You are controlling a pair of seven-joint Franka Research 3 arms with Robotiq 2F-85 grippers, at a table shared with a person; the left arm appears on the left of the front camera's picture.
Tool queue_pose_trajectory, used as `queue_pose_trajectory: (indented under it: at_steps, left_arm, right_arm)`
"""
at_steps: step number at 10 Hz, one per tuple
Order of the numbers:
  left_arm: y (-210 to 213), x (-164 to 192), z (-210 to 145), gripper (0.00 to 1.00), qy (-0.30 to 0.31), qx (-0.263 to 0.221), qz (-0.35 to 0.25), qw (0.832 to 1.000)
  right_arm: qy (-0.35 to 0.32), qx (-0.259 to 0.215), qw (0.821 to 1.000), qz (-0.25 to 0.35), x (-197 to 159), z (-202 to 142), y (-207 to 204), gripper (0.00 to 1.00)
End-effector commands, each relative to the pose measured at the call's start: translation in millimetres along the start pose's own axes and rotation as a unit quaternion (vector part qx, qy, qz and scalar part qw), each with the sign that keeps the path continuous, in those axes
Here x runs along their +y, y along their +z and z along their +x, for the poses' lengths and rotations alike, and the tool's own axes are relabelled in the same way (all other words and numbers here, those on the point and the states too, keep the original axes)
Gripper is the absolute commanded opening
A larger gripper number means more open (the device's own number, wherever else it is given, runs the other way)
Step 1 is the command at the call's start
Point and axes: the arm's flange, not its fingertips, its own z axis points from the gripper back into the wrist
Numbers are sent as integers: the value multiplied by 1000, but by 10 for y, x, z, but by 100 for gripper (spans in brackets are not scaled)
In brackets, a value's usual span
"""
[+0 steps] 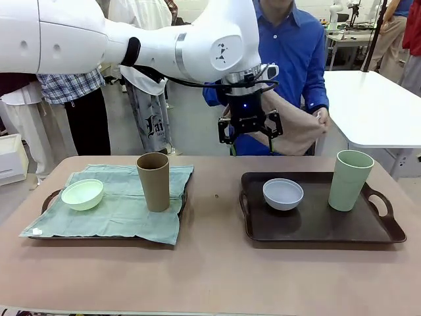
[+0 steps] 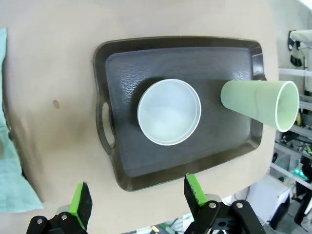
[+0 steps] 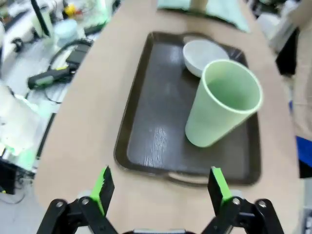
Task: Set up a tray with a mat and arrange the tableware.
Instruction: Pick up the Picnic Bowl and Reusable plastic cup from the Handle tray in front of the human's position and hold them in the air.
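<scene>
The robot's left arm reaches across the middle of the table (image 1: pixel 210 276), and its left gripper (image 1: pixel 250 135) hangs in the air with jaws wide apart and nothing between them. A person in a blue shirt stands on the far side, holding up a tan cloth (image 1: pixel 296 128) with one hand (image 1: pixel 322 118) gripping its edge. The cloth is just beside the gripper at its 3 o'clock, and whether the two touch cannot be told. Below them lies a dark tray (image 1: pixel 388 227) with no cloth on it. It carries the white bowl (image 1: pixel 283 193) at 9 o'clock of its middle and the pale green cup (image 1: pixel 350 180), upright, at 2 o'clock. A second tray (image 1: pixel 49 199) lies at the table's 9 o'clock side, covered by a rumpled green mat (image 1: pixel 112 220). On that mat the pale green bowl (image 1: pixel 82 194) sits at 9 o'clock and the brown cup (image 1: pixel 152 181) stands upright at 2 o'clock. The left wrist camera looks straight down on the dark tray, with the white bowl at its centre and the pale green cup at the bowl's 3 o'clock. The right gripper (image 3: pixel 160 187) hovers over the table's edge near that tray's handle end, fingers spread and empty. From its camera the pale green cup is nearest, with the white bowl beyond it at 12 o'clock.
</scene>
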Motion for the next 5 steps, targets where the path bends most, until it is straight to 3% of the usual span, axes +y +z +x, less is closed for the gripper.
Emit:
queue_pose_trajectory:
  at_steps: [1, 5]
  left_arm:
    - [-227, 89, -63, 100, -6, -13, 14, 1000]
    - [-725, 73, 86, 100, -29, 11, 40, 999]
  right_arm:
    - [35, 12, 999, 18, 152, 185, -251, 100]
    - [58, -26, 998, 15, 83, 315, -386, 100]
